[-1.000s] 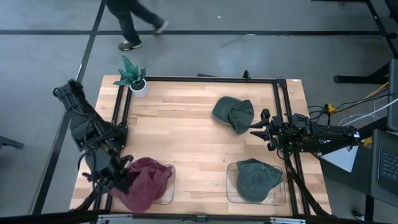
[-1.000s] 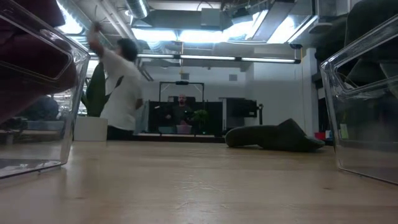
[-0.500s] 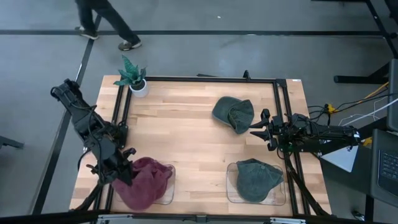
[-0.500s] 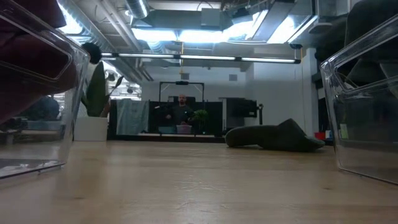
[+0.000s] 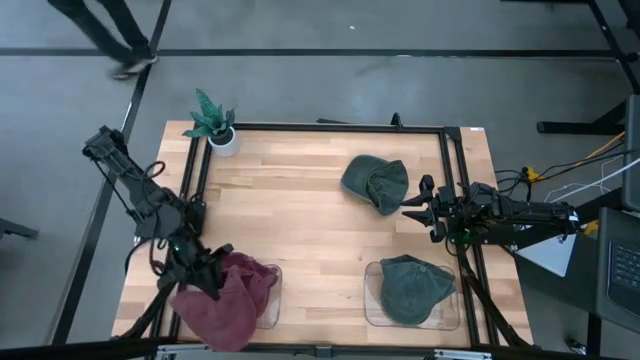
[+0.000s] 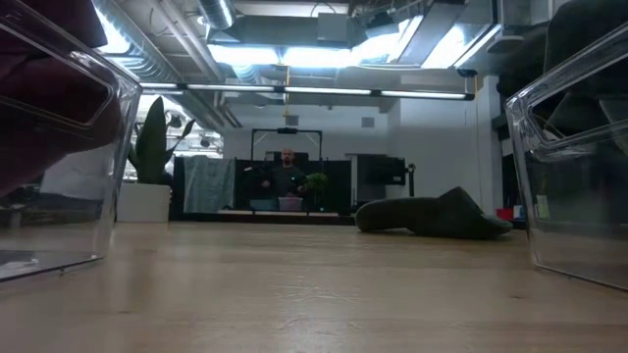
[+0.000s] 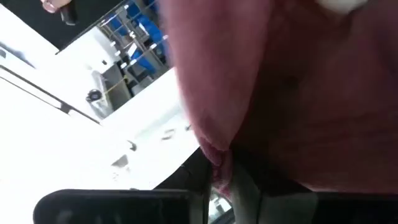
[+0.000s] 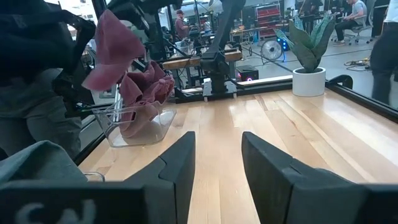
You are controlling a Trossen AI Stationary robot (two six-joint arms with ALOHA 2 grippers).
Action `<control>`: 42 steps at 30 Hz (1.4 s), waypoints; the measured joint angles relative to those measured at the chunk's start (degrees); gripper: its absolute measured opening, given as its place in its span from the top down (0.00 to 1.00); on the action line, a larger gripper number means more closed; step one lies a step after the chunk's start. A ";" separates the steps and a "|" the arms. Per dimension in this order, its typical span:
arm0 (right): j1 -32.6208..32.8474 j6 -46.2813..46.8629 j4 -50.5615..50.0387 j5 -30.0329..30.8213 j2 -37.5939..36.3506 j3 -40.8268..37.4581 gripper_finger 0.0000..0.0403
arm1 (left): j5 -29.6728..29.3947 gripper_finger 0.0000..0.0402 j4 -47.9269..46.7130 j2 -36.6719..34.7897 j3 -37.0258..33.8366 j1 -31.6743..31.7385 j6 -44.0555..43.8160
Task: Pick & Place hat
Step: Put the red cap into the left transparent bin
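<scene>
We see the left gripper (image 5: pixel 207 279) at the table's near left corner, fingers clamped on the red hat (image 5: pixel 228 300), which drapes over a clear tray (image 5: pixel 270 300). The right gripper (image 5: pixel 415 207) waits at the right edge, fingers apart, near a green hat (image 5: pixel 375 183).

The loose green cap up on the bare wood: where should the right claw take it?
Pinch the green cap at its crown edge facing the right claw, coming in low from that side; the crown lies collapsed and flat, so it can be pinched there.
</scene>
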 joint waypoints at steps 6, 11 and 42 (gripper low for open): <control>-0.02 -0.01 0.01 0.00 -0.02 0.01 0.67 | 2.60 0.93 2.02 2.49 2.94 3.33 -2.77; -0.01 0.01 0.00 0.00 0.00 0.01 0.67 | 2.38 0.92 5.25 3.03 2.95 5.59 -7.21; -0.01 0.08 -0.01 0.00 0.00 0.01 0.67 | -13.82 0.94 -6.38 -4.85 -5.07 0.51 -30.94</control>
